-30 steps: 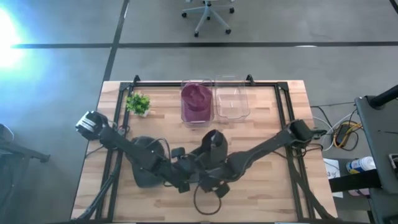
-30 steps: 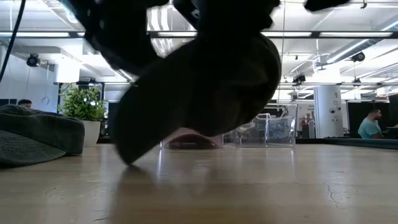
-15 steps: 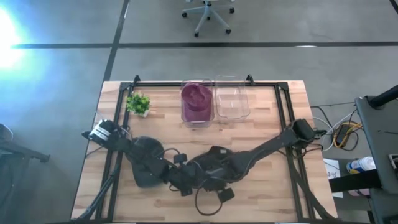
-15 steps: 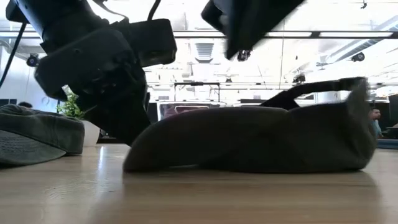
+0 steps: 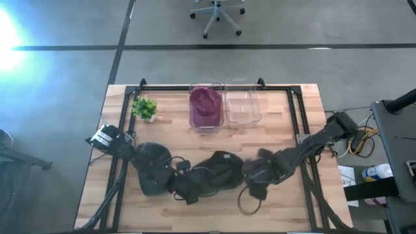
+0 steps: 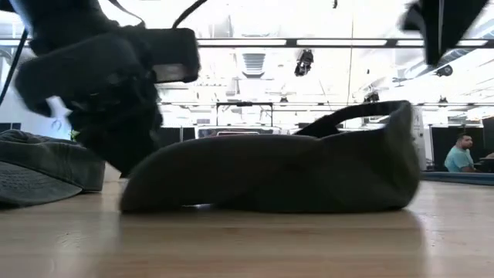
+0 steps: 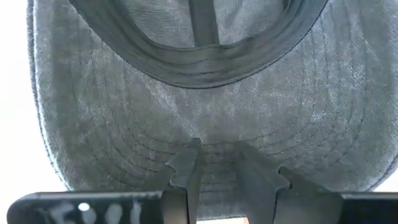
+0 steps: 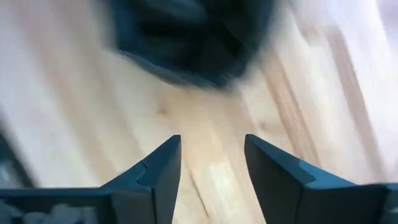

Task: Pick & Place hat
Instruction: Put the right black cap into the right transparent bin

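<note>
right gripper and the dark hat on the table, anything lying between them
Nothing: in the right wrist view only bare wood of the table lies between the open right gripper and the hat.

Open-plan office or lab: strip ceiling lights (image 6: 255, 42), swivel chair (image 5: 218, 14).

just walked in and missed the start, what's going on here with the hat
The left gripper is at the brim of a dark hat lying upside down on the wooden table. The right gripper is open and empty beside it. A second hat lies by the left arm.
</note>
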Robot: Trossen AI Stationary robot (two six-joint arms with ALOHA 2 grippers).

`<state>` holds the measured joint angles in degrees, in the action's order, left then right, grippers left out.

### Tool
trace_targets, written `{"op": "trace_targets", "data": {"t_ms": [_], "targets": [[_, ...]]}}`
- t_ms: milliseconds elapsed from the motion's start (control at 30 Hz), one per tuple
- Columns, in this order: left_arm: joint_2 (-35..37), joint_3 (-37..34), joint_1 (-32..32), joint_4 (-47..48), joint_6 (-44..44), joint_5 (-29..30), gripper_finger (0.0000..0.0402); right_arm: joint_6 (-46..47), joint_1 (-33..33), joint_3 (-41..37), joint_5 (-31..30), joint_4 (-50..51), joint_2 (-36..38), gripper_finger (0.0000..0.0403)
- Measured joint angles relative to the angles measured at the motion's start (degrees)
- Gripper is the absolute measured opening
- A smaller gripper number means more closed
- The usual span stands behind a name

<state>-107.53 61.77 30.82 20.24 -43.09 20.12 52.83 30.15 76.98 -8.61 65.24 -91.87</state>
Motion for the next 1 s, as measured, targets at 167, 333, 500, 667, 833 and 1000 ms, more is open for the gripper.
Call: {"op": "trace_targets", "data": {"t_ms": [167,333,500,667,833,1000], "targets": [[0.4,0.1,2.4,1.7,-0.8,0.3,0.0094,11.6,-2.0,-15.0,-0.3,-15.6,6.9,0.0147],[1.6,1.3,2.9,2.7,-0.7,-0.2,0.0094,11.0,-6.3,-22.7,-0.2,-28.4,6.2,0.0124],[2.2,2.4,2.6,4.2,-0.5,0.1,0.0094,5.0,-9.7,-22.7,2.4,-34.9,4.6,0.0113],[2.3,2.1,2.6,6.8,-2.7,-0.2,0.0094,-1.4,-9.9,-13.7,-0.5,-15.9,6.0,0.0107],[2.4,1.5,2.6,6.4,-3.8,0.2,0.0094,-10.6,-11.0,-3.4,-0.4,-12.8,5.7,0.0107],[3.0,3.1,2.8,6.7,-4.2,1.0,0.0094,-10.8,-11.9,-0.7,2.1,-12.4,2.7,0.0110]]}}
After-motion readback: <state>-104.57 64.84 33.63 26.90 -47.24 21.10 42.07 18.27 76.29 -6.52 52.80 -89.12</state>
